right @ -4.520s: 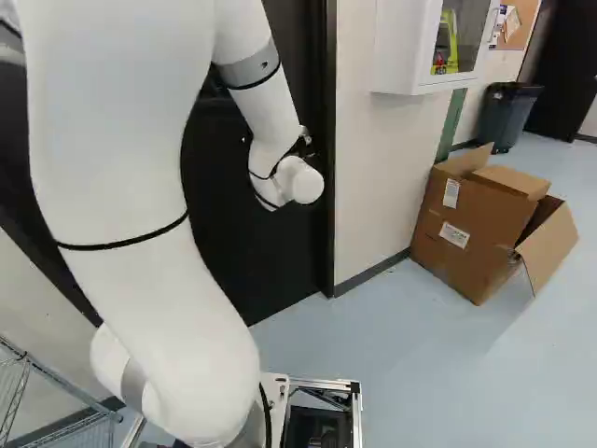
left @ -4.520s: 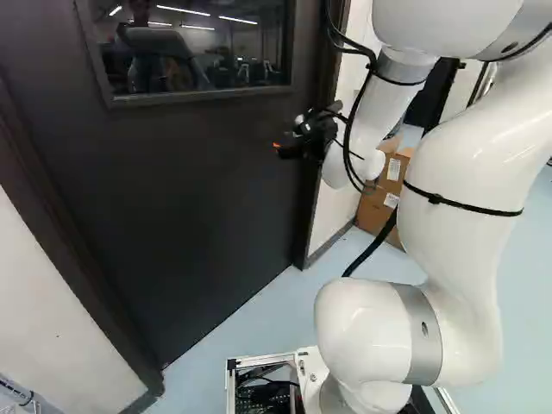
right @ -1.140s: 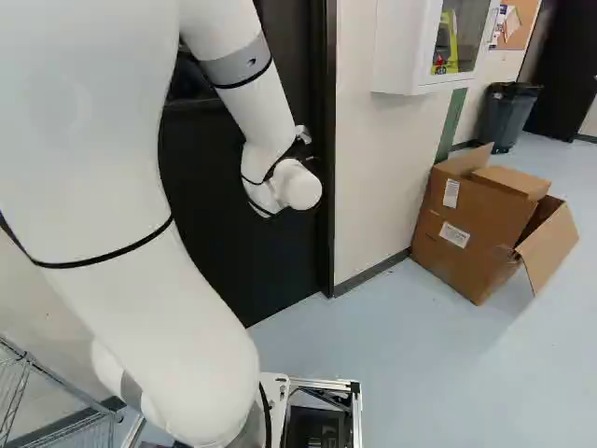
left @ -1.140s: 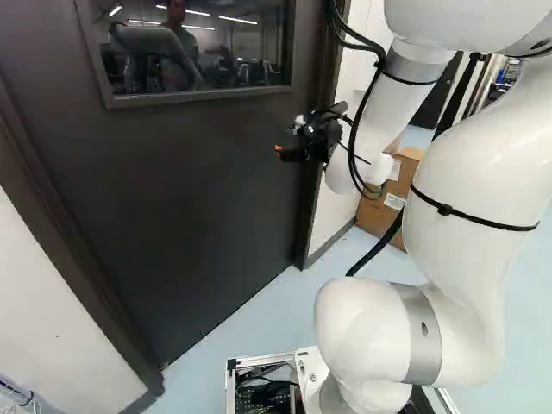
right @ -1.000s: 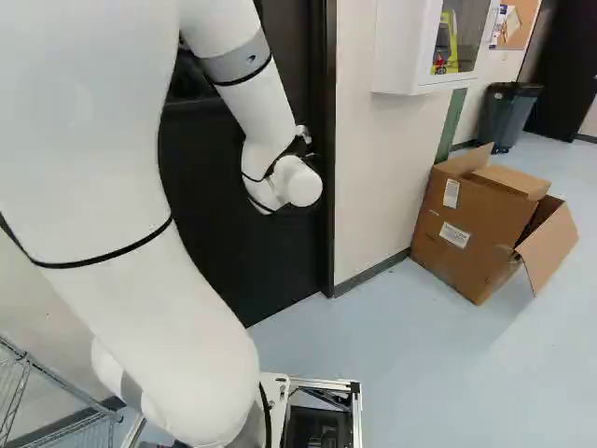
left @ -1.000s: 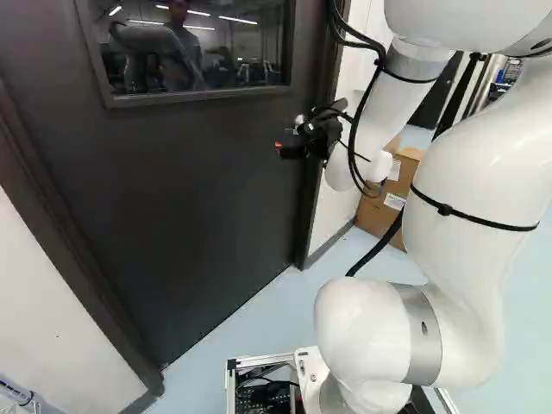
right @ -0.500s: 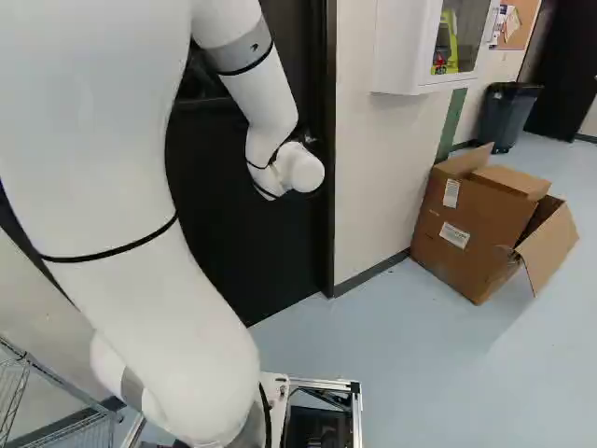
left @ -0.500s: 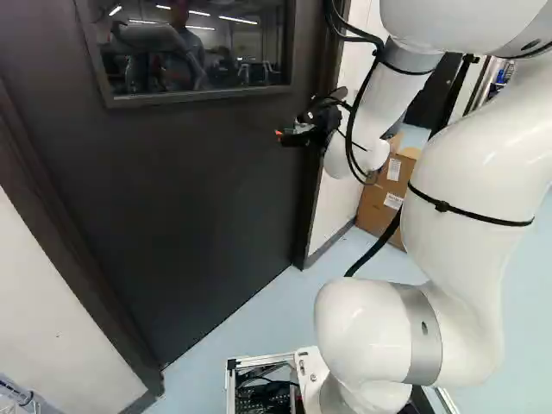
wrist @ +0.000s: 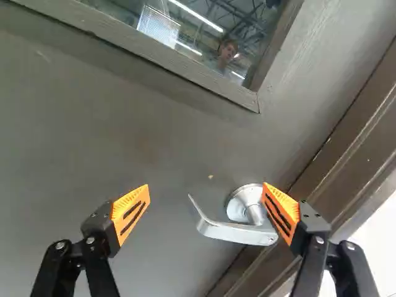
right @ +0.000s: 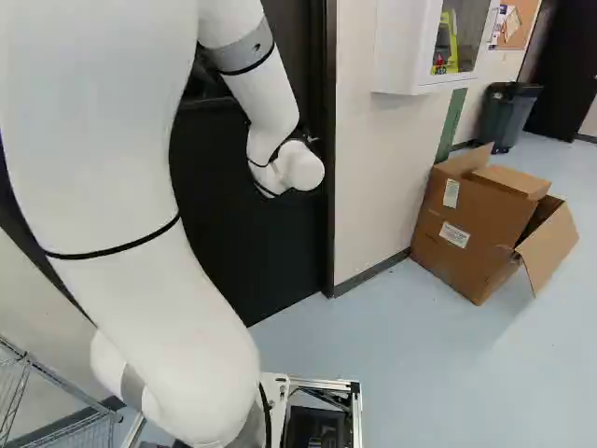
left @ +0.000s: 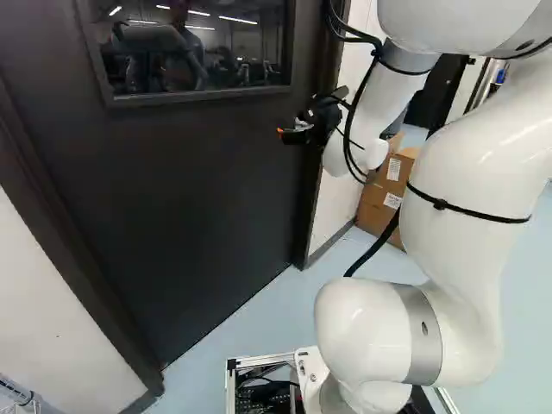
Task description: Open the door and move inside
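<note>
In the left base view the gripper (left: 291, 132) is up against the right part of the dark door (left: 181, 198), which stands closed in its frame. Seen from the wrist, the gripper (wrist: 206, 185) has its orange-padded fingers wide apart. A silver lever handle (wrist: 234, 232) lies ahead between them, much nearer one finger; its pivot end appears right beside that finger's pad (wrist: 280, 210), and whether they touch I cannot tell. The lever's curved free end points toward the other finger. The door's window (left: 194, 47) is above.
Beside the door, the frame (wrist: 346, 151) meets a white wall (right: 378, 177). A white wall cabinet (right: 429, 42), open cardboard boxes (right: 485, 224) and a dark bin (right: 508, 112) are farther right. A wire rack (right: 56, 401) stands at the left of the right base view.
Over the last second my arm's wrist and gripper have risen somewhat and tilted, with only a slight shift in the last half second. The base and the door have stayed put.
</note>
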`<state>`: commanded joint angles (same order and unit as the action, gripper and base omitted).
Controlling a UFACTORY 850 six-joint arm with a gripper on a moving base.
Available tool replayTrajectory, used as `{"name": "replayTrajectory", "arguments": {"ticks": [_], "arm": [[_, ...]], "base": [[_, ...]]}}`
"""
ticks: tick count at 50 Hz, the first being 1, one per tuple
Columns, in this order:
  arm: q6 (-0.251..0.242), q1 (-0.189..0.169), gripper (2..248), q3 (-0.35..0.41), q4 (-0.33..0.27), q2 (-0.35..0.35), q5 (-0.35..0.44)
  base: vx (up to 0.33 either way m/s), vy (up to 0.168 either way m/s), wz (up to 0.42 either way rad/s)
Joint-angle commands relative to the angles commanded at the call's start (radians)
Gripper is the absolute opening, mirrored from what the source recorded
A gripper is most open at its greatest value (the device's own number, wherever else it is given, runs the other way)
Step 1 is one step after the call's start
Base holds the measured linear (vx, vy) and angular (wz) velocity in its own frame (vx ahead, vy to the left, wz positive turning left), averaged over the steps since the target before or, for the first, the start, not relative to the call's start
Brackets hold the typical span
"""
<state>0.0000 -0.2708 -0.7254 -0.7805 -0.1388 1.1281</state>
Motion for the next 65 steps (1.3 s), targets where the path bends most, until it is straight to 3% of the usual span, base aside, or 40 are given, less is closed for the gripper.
{"name": "replayTrajectory", "arguments": {"ticks": [65], "arm": [[0.0,0.008,247,-0.012,0.0,-0.162,0.0]], "base": [[0.0,0.0,0.0]]}}
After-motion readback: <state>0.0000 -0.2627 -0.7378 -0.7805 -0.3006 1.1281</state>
